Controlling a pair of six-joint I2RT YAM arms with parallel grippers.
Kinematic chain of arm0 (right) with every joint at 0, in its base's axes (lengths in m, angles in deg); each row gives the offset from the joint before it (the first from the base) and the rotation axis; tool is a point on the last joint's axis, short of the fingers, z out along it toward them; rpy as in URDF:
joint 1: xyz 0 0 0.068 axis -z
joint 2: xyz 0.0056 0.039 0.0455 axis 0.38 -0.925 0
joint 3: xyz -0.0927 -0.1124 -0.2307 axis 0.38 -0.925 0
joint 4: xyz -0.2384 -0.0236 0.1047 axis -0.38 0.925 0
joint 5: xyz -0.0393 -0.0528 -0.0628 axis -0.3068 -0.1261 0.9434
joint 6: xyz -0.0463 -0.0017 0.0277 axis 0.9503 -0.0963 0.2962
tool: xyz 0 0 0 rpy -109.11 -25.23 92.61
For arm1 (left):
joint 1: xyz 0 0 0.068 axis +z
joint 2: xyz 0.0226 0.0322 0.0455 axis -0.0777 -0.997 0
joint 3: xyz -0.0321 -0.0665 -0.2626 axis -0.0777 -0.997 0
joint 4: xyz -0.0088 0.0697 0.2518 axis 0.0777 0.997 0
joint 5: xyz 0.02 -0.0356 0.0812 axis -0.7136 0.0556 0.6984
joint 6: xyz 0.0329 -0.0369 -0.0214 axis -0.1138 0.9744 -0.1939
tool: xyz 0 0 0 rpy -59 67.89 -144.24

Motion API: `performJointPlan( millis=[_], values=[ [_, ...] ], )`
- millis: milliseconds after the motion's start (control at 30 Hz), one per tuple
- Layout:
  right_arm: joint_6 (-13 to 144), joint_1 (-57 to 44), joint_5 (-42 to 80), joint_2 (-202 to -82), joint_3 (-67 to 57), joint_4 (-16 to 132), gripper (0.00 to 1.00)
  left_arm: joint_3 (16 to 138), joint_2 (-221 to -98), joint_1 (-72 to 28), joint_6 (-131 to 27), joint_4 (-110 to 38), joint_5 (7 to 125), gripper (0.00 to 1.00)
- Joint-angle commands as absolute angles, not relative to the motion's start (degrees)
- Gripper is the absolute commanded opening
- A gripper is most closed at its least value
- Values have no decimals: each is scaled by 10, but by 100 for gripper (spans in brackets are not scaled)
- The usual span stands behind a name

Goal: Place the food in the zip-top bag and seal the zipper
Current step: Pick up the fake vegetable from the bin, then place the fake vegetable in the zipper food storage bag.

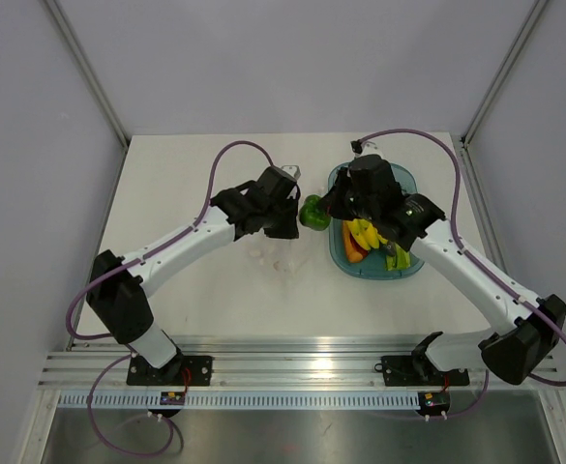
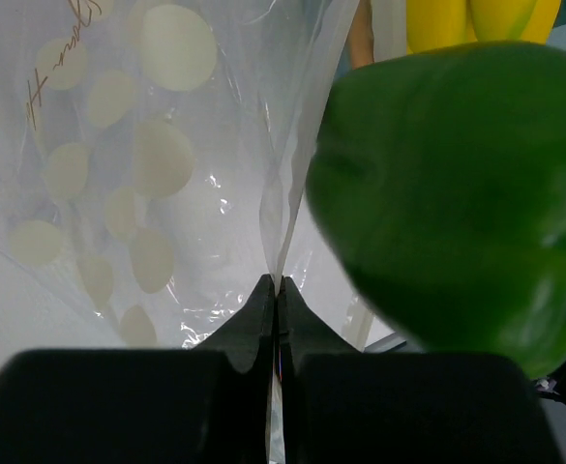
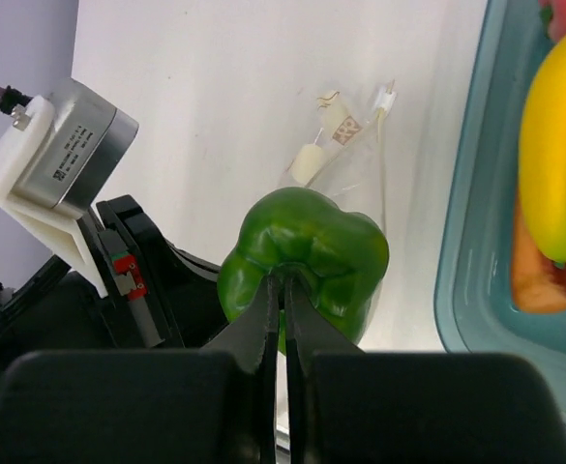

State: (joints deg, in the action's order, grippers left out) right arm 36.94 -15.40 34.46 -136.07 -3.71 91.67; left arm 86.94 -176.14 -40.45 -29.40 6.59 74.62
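My left gripper (image 2: 276,285) is shut on an edge of the clear zip-top bag (image 2: 147,174), which is printed with white blobs, and holds it up off the table. In the top view the bag (image 1: 278,253) hangs below the left gripper (image 1: 290,220). My right gripper (image 3: 284,280) is shut on the stem of a green pepper (image 3: 307,246) and holds this piece of food right beside the bag (image 3: 345,164). The pepper (image 2: 457,193) fills the right half of the left wrist view. I cannot pick out the zipper.
The teal oval tray (image 1: 339,253) lies at the right, under the right arm, with a yellow banana bunch (image 1: 363,234) and orange, red and green pieces in it. The tray's rim (image 3: 461,242) is close to the right of the pepper. Frame posts stand at the back corners.
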Motion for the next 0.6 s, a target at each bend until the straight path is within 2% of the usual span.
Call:
performJointPlan(
  millis=[0, 567],
  values=[
    [344, -160, 301, -1376, -43, 844, 0, 892, -1756, -399, -292, 41, 710, 0],
    [304, -162, 283, -1411, -109, 801, 0, 897, -1728, -363, -268, 3, 622, 0]
  ],
)
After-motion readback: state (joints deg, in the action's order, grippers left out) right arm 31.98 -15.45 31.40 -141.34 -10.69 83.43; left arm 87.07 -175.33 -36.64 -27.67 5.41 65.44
